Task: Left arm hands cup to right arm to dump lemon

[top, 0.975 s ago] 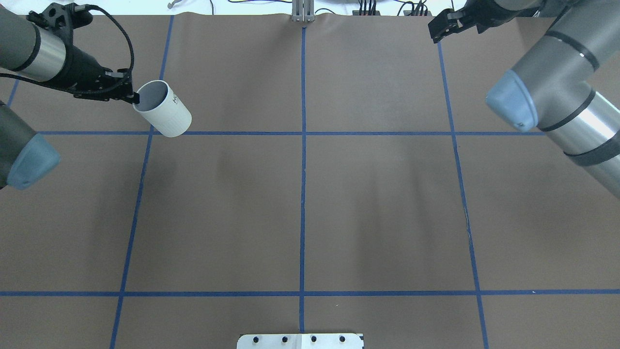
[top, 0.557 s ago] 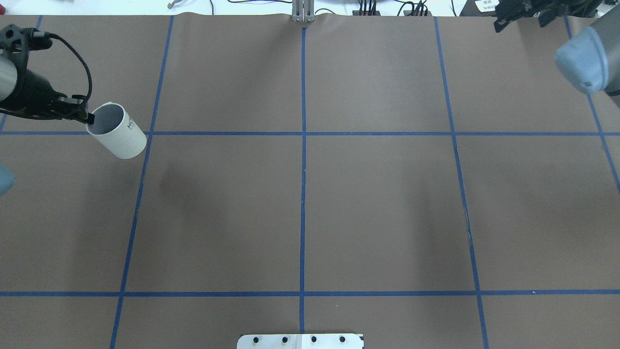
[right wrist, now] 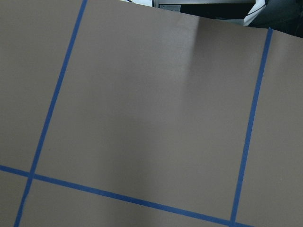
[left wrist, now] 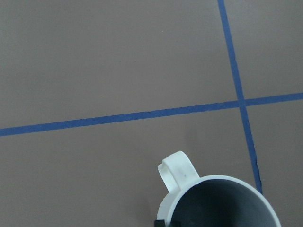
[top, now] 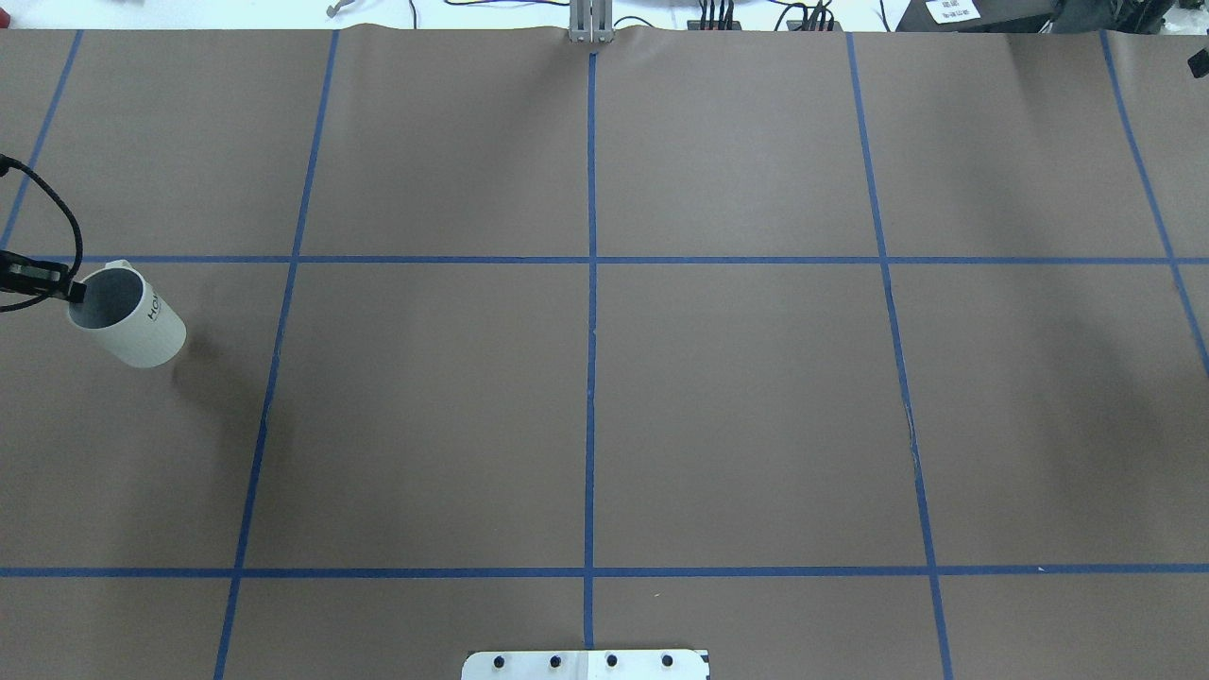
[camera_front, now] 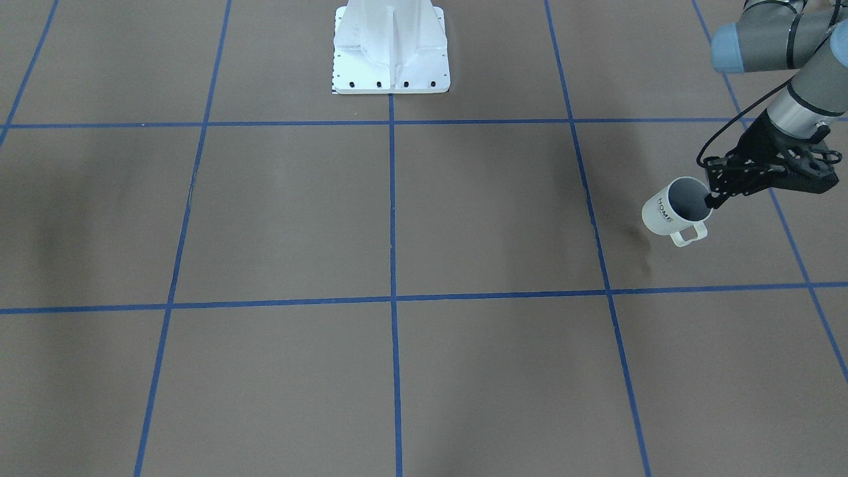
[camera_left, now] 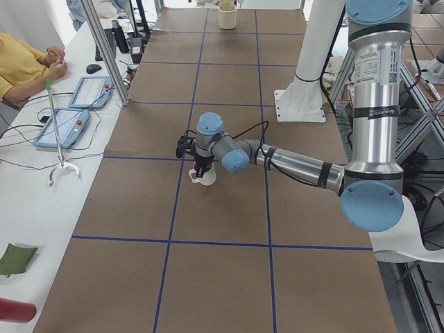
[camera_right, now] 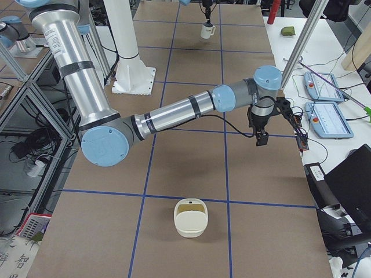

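Note:
The cup [top: 137, 331] is a white mug with black "HOME" lettering and a grey inside. It hangs tilted, low over the table at the far left of the overhead view. My left gripper [top: 76, 291] is shut on its rim, one finger inside. The front-facing view shows the cup [camera_front: 662, 215] with its handle toward the camera and my left gripper [camera_front: 712, 197]. The left wrist view shows the cup's rim and handle [left wrist: 177, 172]. No lemon shows in the cup. My right gripper [camera_right: 262, 139] hangs over the table's right end, nothing visible in it; I cannot tell whether it is open.
A cream-white tub [camera_right: 191, 217] with a yellowish inside stands on the table near its right end. The robot's white base plate [camera_front: 391, 50] sits at the middle of the robot's edge. Blue tape lines grid the brown table cover [top: 737, 406]. An operators' desk runs along the side opposite the robot.
My left gripper has carried the cup left and toward the robot's side, lower over the table. My right arm has swung out past the overhead view's right edge.

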`<control>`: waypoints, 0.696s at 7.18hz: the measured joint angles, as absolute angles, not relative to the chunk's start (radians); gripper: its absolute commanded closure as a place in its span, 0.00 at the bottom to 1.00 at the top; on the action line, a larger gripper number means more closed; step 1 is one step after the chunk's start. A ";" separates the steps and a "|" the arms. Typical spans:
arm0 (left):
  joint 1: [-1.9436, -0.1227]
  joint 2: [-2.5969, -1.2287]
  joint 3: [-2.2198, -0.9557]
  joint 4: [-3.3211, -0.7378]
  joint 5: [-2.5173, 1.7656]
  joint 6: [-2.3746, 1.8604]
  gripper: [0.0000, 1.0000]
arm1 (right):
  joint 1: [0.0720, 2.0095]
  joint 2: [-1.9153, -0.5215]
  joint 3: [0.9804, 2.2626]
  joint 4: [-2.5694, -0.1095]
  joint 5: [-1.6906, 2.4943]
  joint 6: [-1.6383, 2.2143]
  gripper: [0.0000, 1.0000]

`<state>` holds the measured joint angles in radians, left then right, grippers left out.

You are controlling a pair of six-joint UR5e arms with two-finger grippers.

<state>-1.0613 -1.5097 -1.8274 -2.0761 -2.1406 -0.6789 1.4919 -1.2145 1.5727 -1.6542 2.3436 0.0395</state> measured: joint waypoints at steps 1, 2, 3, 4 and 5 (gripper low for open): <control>-1.057 -1.506 -1.818 -2.083 -2.108 -0.676 1.00 | 1.500 -1.230 1.565 -1.655 2.343 0.016 0.00; -1.054 -1.507 -1.803 -2.089 -2.093 -0.663 1.00 | 1.504 -1.245 1.562 -1.654 2.337 -0.006 0.00; -1.053 -1.511 -1.781 -2.100 -2.088 -0.643 0.84 | 1.507 -1.255 1.561 -1.652 2.333 -0.024 0.00; -1.052 -1.518 -1.761 -2.112 -2.087 -0.634 0.01 | 1.508 -1.262 1.561 -1.650 2.331 -0.031 0.00; -1.052 -1.522 -1.751 -2.118 -2.088 -0.629 0.00 | 1.509 -1.266 1.560 -1.648 2.332 -0.033 0.00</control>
<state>-1.0518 -1.5224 -1.7514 -2.1175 -2.0878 -0.6285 1.5089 -1.2662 1.5605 -1.6481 2.3317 -0.0332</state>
